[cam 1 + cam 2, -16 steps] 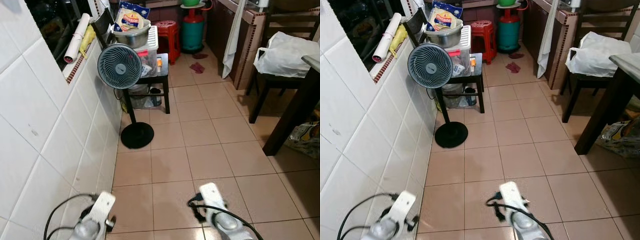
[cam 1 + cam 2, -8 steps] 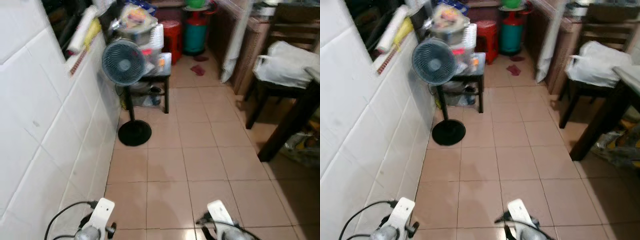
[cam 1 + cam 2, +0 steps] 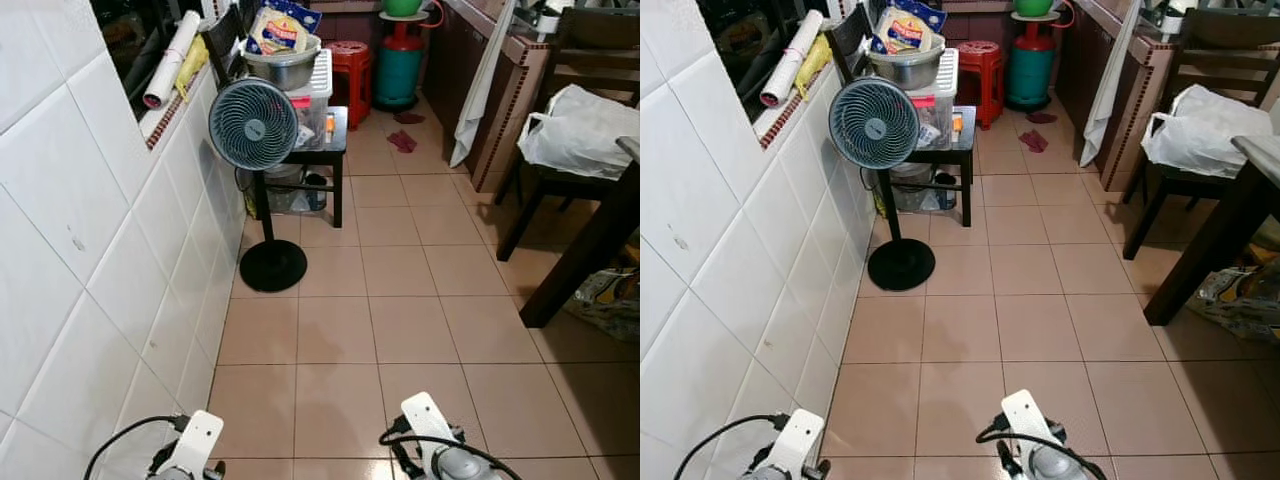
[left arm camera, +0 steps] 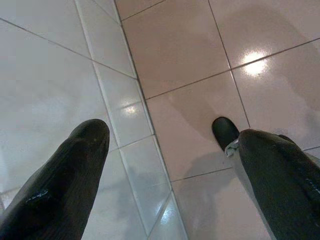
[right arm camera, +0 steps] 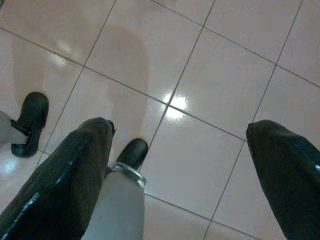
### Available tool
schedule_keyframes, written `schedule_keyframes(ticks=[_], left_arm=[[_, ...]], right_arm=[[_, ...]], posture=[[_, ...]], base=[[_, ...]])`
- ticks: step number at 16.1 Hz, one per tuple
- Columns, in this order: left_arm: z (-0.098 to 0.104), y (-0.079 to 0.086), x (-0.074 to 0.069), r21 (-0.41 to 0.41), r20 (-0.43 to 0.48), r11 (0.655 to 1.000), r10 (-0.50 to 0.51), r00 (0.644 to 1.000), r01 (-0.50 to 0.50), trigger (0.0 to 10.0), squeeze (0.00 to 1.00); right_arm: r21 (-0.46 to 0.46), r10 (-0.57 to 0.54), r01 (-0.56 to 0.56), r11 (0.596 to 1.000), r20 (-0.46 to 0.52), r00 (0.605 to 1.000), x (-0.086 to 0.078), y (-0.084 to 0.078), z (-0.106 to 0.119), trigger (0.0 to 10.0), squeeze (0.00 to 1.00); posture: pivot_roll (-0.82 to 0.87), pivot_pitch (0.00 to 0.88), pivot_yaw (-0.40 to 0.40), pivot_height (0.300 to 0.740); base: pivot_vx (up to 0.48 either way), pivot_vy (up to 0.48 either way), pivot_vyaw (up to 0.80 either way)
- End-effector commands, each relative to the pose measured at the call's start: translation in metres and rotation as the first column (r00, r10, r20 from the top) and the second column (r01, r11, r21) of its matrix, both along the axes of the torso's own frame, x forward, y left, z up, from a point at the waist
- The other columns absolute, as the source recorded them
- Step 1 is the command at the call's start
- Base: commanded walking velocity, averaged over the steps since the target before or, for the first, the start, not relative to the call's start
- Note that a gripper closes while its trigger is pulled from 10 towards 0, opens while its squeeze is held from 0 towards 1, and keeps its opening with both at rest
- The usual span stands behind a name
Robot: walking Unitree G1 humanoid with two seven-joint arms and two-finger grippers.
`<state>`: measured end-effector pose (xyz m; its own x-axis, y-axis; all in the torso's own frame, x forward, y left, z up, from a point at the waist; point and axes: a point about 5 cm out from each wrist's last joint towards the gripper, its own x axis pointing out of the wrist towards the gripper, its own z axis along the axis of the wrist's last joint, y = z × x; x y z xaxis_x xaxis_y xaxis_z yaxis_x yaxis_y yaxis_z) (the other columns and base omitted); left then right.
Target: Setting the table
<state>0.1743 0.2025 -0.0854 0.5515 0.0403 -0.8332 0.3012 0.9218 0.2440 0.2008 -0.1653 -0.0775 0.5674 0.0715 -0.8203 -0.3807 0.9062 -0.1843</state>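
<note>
Both arms are hanging low at the near edge of the head views. The left gripper [image 4: 165, 165] is pointing down where the white tiled wall [image 3: 90, 250] meets the floor [image 3: 400, 320], fingers spread apart and holding nothing. The right gripper [image 5: 180, 170] is hanging over the pink tiles, fingers likewise spread and empty (the robot's black feet are showing below it).

Farther ahead, a pedestal fan [image 3: 254, 124] is standing against the wall, just before a small black side table [image 3: 322, 150] that is carrying a metal bowl [image 3: 282, 66] and a snack bag [image 3: 277, 28]. At the right, a dark dining table [image 3: 600, 230] and a chair holding a white plastic bag [image 3: 582, 118] are standing well apart from both grippers. Beyond, a red stool [image 3: 350, 60] and a green gas cylinder [image 3: 400, 62] are standing side by side.
</note>
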Motion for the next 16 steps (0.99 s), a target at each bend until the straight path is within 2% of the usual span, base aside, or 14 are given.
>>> schedule_keyframes(ticks=[1,6,16], left_arm=[[-0.001,0.003,-0.003,0.018,-0.018,1.000,-0.013,1.000,0.013,10.0,0.00],[-0.004,-0.003,-0.008,0.010,-0.041,0.999,-0.033,0.999,0.033,10.0,0.00],[-0.004,0.001,-0.009,0.020,-0.054,0.999,-0.047,0.997,0.048,10.0,0.00]], right_arm=[[-0.014,-0.006,0.005,1.000,-0.011,1.000,-0.003,-0.003,-0.002,10.0,0.00],[-0.019,-0.001,0.001,1.000,-0.026,1.000,-0.008,-0.004,-0.004,10.0,0.00],[-0.036,0.019,-0.020,0.999,-0.049,0.999,-0.014,-0.005,-0.007,10.0,0.00]], posture=[[-0.01,0.000,0.008,0.740],[-0.01,0.000,0.010,0.740],[-0.01,0.000,0.008,0.740]], base=[[0.289,0.000,0.00],[0.316,0.000,0.00],[0.342,0.000,0.00]])
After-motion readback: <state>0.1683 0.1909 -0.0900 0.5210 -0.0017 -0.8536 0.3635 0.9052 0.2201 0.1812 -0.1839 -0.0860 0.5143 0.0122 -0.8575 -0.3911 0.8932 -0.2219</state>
